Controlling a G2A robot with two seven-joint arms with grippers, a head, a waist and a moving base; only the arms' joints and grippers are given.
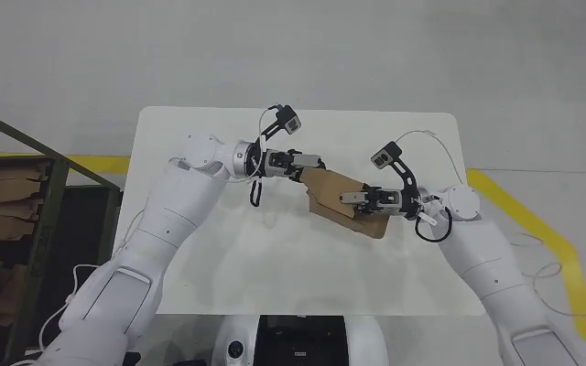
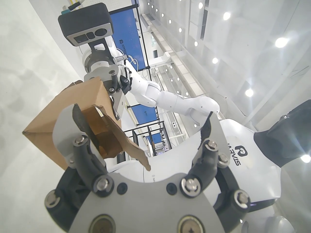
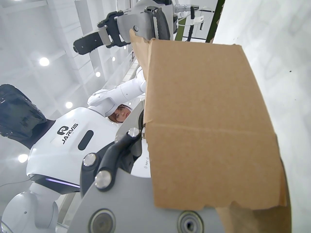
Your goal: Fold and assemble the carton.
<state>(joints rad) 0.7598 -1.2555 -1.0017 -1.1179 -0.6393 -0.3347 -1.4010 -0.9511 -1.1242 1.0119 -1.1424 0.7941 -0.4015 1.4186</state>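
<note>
Left wrist view puts the left gripper (image 2: pixel 142 111) nearest to you, its two dark-padded fingers spread wide. One finger (image 2: pixel 81 124) lies against the open end of the brown corrugated cardboard carton (image 2: pixel 58 112). The other stands well apart from the cardboard and touches nothing. A loose flap (image 2: pixel 128 144) juts out from that open end into the gap between them, so it stands in the way of any clean closing there. Just beyond, at the carton's far end, you see the right gripper (image 2: pixel 116 98) closed on a carton wall. One silver finger lies flat along the outside of the side panel, and its partner is hidden behind the cardboard. From the right wrist view, the carton's broad panel covers most of that gripper, leaving a single finger (image 3: pixel 136 122) pressed at the panel's edge. Looking down from the top view, the carton lies slantwise between the two grippers over the middle of the white rectangular table (image 1: pixel 229 265), nearer the right arm. You cannot tell whether it touches the tabletop. Farther off, beside the table on the left arm's side, stands a dark green metal rack (image 1: pixel 55 174) holding flattened brown cardboard sheets (image 1: pixel 18 192). A yellow floor stripe (image 1: pixel 502 197) runs past the table's opposite side.
</note>
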